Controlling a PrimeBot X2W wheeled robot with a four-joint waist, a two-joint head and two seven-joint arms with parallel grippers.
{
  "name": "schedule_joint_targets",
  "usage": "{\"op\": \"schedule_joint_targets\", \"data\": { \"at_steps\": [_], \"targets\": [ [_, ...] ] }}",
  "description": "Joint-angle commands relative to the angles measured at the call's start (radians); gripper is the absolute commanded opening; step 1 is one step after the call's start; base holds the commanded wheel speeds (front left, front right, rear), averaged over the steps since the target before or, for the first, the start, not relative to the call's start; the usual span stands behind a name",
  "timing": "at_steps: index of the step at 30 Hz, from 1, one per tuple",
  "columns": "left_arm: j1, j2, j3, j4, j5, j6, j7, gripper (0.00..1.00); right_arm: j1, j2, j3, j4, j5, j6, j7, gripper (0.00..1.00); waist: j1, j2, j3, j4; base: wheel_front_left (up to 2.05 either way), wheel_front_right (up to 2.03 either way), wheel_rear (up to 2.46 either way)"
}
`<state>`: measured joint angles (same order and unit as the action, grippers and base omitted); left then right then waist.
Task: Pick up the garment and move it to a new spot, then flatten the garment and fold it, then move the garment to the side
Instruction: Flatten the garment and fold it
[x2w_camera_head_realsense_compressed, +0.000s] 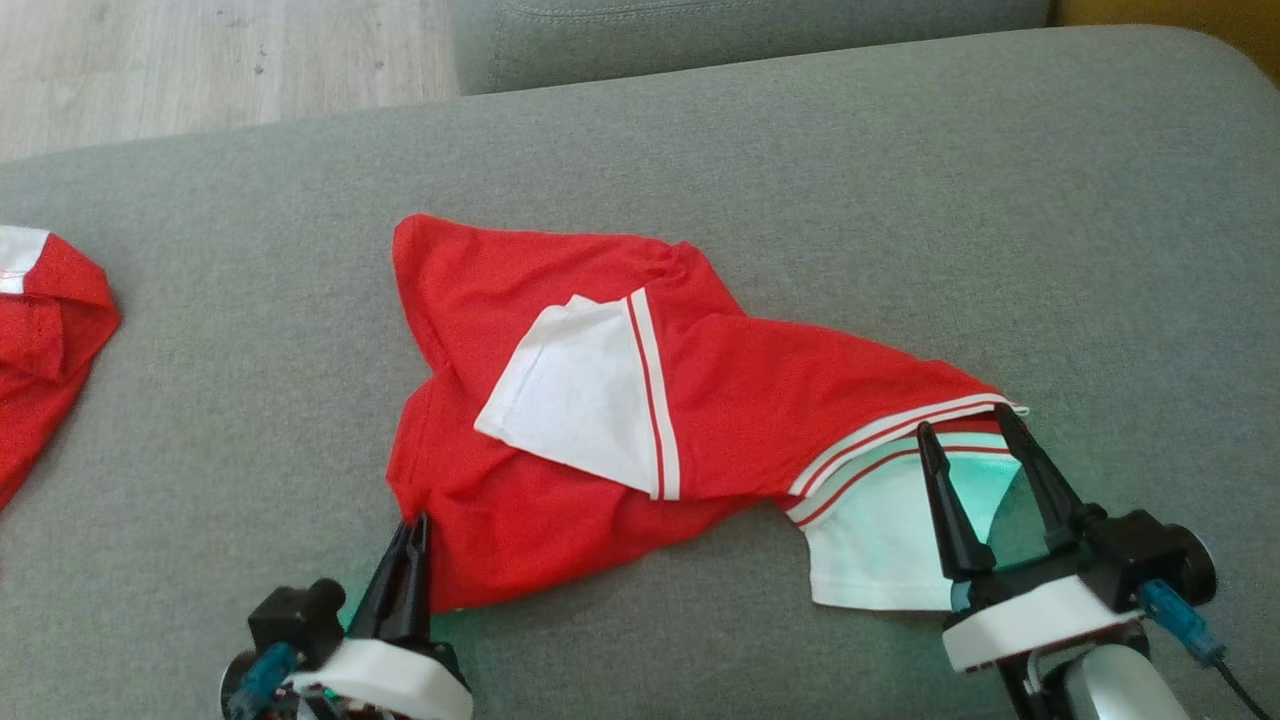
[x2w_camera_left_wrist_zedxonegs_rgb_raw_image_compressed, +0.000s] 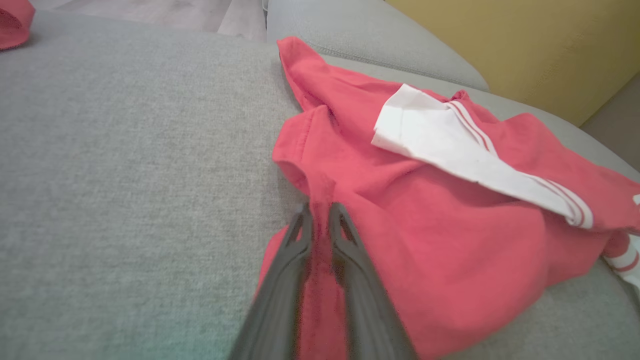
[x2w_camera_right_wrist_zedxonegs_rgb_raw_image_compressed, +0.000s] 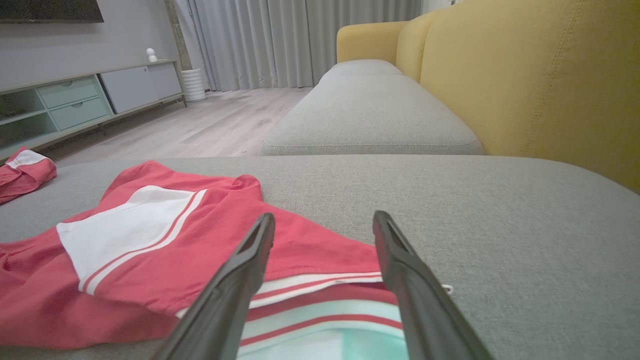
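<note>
The garment (x2w_camera_head_realsense_compressed: 800, 380) is red with white, red-striped sleeves and lies crumpled on the grey cushion (x2w_camera_head_realsense_compressed: 900, 160). One white sleeve is folded over its middle. My left gripper (x2w_camera_head_realsense_compressed: 415, 525) is at its near left corner, shut on a fold of red cloth; in the left wrist view the cloth (x2w_camera_left_wrist_zedxonegs_rgb_raw_image_compressed: 425, 225) runs up between the nearly closed fingers of that gripper (x2w_camera_left_wrist_zedxonegs_rgb_raw_image_compressed: 320, 210). My right gripper (x2w_camera_head_realsense_compressed: 965, 420) stands open over the striped cuff at the right end. In the right wrist view the fingertips of the right gripper (x2w_camera_right_wrist_zedxonegs_rgb_raw_image_compressed: 322, 216) hover well above the garment's edge, with the striped hem running crosswise below them.
A second red garment (x2w_camera_head_realsense_compressed: 40, 330) lies at the cushion's left edge. Another grey cushion (x2w_camera_head_realsense_compressed: 750, 30) adjoins at the back, with wooden floor (x2w_camera_head_realsense_compressed: 200, 60) beyond the left rear edge. A yellow backrest (x2w_camera_right_wrist_zedxonegs_rgb_raw_image_compressed: 525, 75) rises on the right side.
</note>
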<state>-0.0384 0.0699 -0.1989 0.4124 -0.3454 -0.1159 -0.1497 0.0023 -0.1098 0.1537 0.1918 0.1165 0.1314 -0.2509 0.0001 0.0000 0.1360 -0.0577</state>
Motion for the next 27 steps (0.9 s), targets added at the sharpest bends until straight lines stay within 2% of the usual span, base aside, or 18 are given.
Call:
{"op": "schedule_joint_targets", "data": {
  "at_steps": [1,9,14,17,21,27],
  "targets": [
    [-0.026,0.016,0.020,-0.037,-0.012,-0.007,-0.008,0.00,-0.036,-0.015,0.021,-0.030,0.009,-0.001,-0.011,1.00,-0.0001,0.0000,-0.001,0.002,0.00,0.00,0.00],
    [-0.031,0.018,-0.005,-0.121,-0.072,-0.012,0.006,0.00,-0.051,-0.015,0.035,-0.026,0.018,-0.001,-0.011,1.00,-0.0001,0.0000,0.002,-0.002,0.00,0.00,0.00],
    [-0.083,0.013,-0.003,-0.214,-0.154,-0.013,0.057,0.00,-0.066,-0.012,0.044,-0.032,0.018,-0.001,-0.011,1.00,-0.0001,0.0000,0.031,-0.017,0.00,0.00,0.00],
    [-0.126,0.024,0.003,-0.229,-0.159,-0.008,0.087,0.00,-0.081,-0.011,0.049,-0.038,0.019,-0.001,-0.011,1.00,-0.0001,0.0000,0.057,-0.028,0.00,0.00,0.00],
    [-0.239,0.045,0.030,-0.214,-0.151,0.025,0.125,0.00,-0.117,-0.005,0.061,-0.048,0.023,-0.001,-0.011,1.00,-0.0001,0.0000,0.122,-0.060,0.00,0.00,0.00],
    [-0.381,0.095,0.058,-0.099,-0.122,0.079,0.189,0.00,-0.161,0.013,0.069,-0.047,0.032,-0.001,-0.011,1.00,-0.0001,0.0000,0.205,-0.117,0.00,0.00,0.00]
  ]
}}
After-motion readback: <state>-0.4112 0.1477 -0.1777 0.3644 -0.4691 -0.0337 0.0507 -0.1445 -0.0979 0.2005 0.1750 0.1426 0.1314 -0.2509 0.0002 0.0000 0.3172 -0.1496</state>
